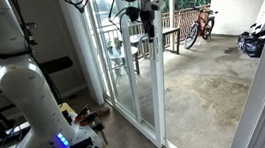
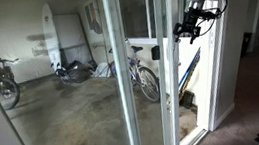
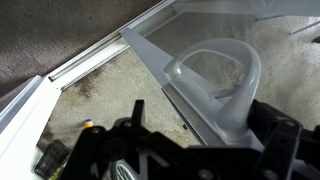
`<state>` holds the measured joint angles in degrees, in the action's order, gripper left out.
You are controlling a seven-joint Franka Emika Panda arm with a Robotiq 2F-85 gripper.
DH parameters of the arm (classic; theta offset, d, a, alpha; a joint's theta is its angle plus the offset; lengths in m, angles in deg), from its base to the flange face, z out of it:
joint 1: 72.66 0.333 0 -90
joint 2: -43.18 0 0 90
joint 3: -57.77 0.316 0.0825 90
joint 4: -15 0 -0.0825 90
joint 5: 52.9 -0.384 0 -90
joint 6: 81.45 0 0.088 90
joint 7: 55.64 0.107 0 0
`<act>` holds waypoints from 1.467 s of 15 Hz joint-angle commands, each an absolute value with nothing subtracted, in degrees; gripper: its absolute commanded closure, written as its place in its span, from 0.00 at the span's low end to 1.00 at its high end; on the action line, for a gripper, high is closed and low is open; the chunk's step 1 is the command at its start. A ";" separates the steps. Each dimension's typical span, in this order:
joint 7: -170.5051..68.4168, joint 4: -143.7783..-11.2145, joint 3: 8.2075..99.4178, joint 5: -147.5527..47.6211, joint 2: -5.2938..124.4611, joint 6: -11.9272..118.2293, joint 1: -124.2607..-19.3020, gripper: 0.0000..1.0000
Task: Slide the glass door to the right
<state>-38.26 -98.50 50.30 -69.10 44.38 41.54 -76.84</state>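
Observation:
The glass door (image 1: 160,81) is a tall clear panel with a white edge stile, seen in both exterior views (image 2: 179,86). A white loop handle (image 3: 215,80) is fixed on the stile. My gripper (image 1: 147,15) is high up at the stile, also shown in an exterior view (image 2: 188,26). In the wrist view the gripper (image 3: 203,112) is open and straddles the handle. The left finger stands clear of the handle and the right finger is close against it. The door's glass (image 3: 200,35) and bottom track (image 3: 95,58) lie below.
A fixed white-framed glass panel (image 1: 105,57) stands beside the door. Beyond it is a concrete patio (image 1: 204,86) with bicycles (image 1: 199,24) (image 2: 145,78), a table (image 1: 119,47) and a surfboard (image 2: 51,37). The robot base (image 1: 35,105) stands indoors on carpet.

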 commanded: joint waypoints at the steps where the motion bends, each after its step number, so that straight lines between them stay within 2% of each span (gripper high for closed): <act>1: -41.14 -97.69 46.99 -64.00 45.75 39.21 -81.34 0.00; 11: -49.54 -92.30 42.53 -67.88 49.74 36.47 -86.96 0.00; 22: -62.89 -78.99 39.51 -78.28 60.39 27.27 -98.01 0.00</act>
<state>-58.17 -82.92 41.59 -77.88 56.49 30.43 -93.23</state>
